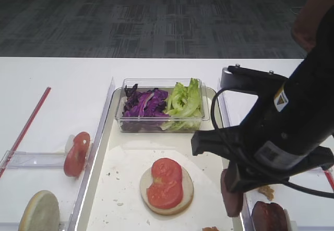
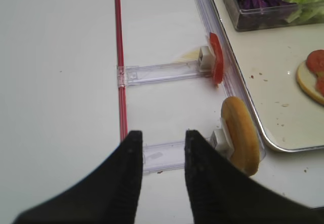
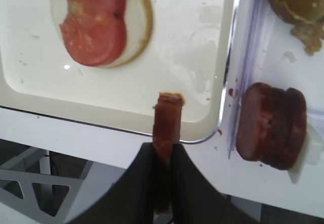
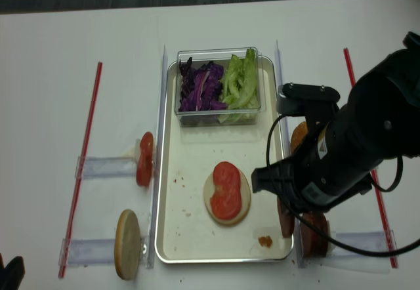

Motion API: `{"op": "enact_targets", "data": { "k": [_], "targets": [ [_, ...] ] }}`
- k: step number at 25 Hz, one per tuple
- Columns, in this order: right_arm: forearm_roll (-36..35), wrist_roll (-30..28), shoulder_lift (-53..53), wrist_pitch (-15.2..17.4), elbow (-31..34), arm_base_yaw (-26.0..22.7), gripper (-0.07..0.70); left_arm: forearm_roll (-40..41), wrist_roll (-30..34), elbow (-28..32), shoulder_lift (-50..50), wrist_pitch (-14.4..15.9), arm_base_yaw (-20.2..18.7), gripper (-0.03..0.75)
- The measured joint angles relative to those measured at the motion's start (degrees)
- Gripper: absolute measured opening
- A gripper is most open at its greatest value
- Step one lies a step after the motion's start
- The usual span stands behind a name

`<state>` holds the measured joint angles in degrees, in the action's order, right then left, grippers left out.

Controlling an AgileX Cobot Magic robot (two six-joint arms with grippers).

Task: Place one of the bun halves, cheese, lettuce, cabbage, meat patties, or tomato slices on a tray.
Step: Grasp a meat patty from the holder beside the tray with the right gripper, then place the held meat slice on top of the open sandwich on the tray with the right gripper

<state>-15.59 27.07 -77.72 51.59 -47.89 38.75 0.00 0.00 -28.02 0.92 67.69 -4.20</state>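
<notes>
My right gripper is shut on a meat patty, held on edge above the front right rim of the cream tray. From above, that patty hangs by the tray's right wall. On the tray lies a bun half topped with tomato slices. More meat patties stand in a holder to the right. My left gripper is open and holds nothing, over the table left of a bun half and a tomato slice standing in clear holders.
A clear tub at the tray's far end holds purple cabbage and lettuce. Red strips run along both sides of the table. A seeded bun lies right of the tray. The right arm hides the tray's right side.
</notes>
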Motion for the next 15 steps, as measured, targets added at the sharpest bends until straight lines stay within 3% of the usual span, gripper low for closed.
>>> {"op": "enact_targets", "data": {
  "k": [9, 15],
  "targets": [
    [-7.16, -7.95, 0.00, -9.82, 0.00, 0.00, 0.088, 0.00, 0.00, 0.00, 0.00, 0.00, 0.00, 0.197],
    [-11.31, -13.45, -1.67, -11.27, 0.00, 0.00, 0.088, 0.00, 0.00, 0.00, 0.00, 0.00, 0.00, 0.197]
  ]
}}
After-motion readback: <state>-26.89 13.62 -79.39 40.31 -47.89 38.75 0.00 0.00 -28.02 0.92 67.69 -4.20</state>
